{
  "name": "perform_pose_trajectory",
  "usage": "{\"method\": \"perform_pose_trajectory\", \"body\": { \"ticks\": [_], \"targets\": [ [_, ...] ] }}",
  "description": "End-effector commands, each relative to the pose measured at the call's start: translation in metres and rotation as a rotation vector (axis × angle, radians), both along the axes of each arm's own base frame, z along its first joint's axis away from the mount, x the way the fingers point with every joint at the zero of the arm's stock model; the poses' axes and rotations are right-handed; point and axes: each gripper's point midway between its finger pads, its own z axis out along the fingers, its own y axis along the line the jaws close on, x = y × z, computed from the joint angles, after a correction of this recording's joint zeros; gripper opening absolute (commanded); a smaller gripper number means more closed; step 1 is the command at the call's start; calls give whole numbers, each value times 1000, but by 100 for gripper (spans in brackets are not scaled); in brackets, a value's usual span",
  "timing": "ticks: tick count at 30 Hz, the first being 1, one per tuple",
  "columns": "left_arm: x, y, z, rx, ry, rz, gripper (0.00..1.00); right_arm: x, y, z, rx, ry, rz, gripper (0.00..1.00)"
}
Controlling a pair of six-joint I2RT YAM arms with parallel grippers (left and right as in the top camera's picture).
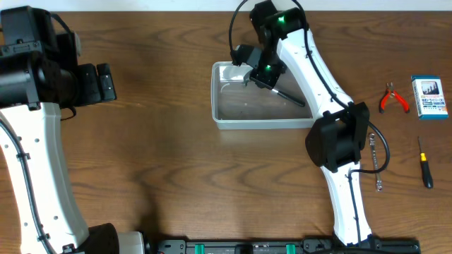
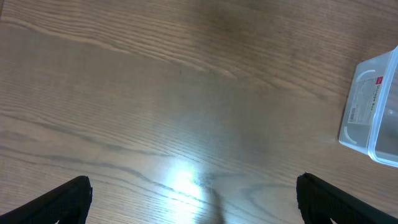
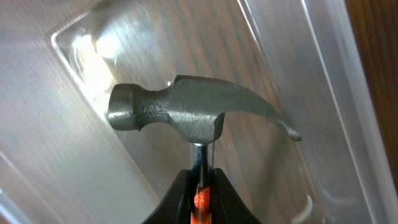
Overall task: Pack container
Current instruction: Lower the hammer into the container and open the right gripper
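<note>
The container (image 1: 227,120), a clear plastic bin, lies at the table's middle back. My right gripper (image 1: 264,73) hovers over its back left part, shut on the neck of a claw hammer (image 1: 291,96). In the right wrist view the steel hammer head (image 3: 180,112) hangs inside the container (image 3: 292,56), above its clear floor, just past my right gripper (image 3: 200,199). My left gripper (image 1: 106,81) stays far left over bare wood. Its jaws are open with nothing between them, as the left wrist view shows around the left gripper (image 2: 194,199). The container's corner (image 2: 373,118) shows at that view's right edge.
Red-handled pliers (image 1: 393,99) and a blue-and-white box (image 1: 429,97) lie at the far right. A black screwdriver (image 1: 424,162) lies nearer the front right. A slim metal tool (image 1: 374,162) lies beside the right arm's elbow.
</note>
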Motion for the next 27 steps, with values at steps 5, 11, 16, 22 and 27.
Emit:
{"method": "perform_pose_trajectory", "body": {
  "ticks": [5,11,16,22,27],
  "targets": [
    [2,2,5,0,-15,12,98,-12,12,-16,47,49,27,9],
    [2,2,5,0,-15,12,98,-18,9,-29,35,80,26,10],
    [2,2,5,0,-15,12,98,-20,8,-35,29,94,24,15],
    [2,2,5,0,-15,12,98,-20,8,-36,30,91,24,17],
    [2,2,5,0,-15,12,98,-20,8,-36,30,92,23,19]
  ]
}}
